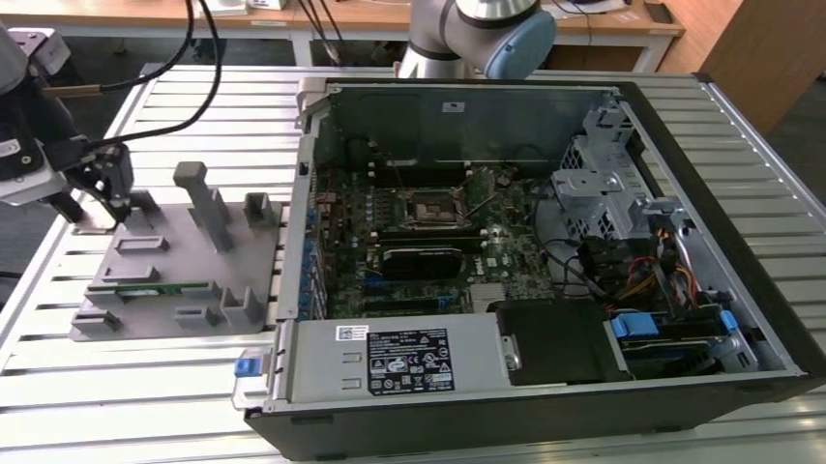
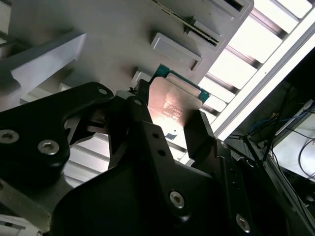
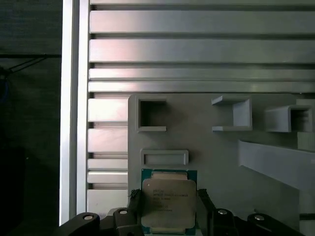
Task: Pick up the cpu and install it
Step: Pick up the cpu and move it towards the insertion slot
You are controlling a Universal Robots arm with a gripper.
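While the slatted metal tabletop [image 1: 155, 387] carries everything in the exterior view, the largest thing on it is an open black computer case [image 1: 516, 425], lying on its side towards the exterior view's right. Inside it the motherboard [image 1: 510, 242] faces upward, and its square socket [image 1: 432, 208] with a metal frame sits near the middle of the board.

Just beside the case, on the exterior view's left, lies a flat grey holder [image 1: 168, 251] with raised posts and shallow pockets. A long green memory stick [image 1: 149, 287] rests in a slot near the holder's nearer edge.

The hand [image 1: 116, 208] stands over the holder's far corner on the exterior view's left, well apart from the socket. In both wrist views the hand [image 3: 170, 197] [image 2: 172, 105] is clenched on the cpu [image 3: 168, 194] [image 2: 173, 98]. Its black fingers [image 3: 204, 209] press against two opposite edges of the chip.

The cpu shows its silvery top plate with a thin green rim around it. It sits over the grey holder, close to a narrow rectangular pocket [image 3: 164, 157] in the first wrist view. Whether the chip still touches the holder or hangs just above it, I cannot tell.
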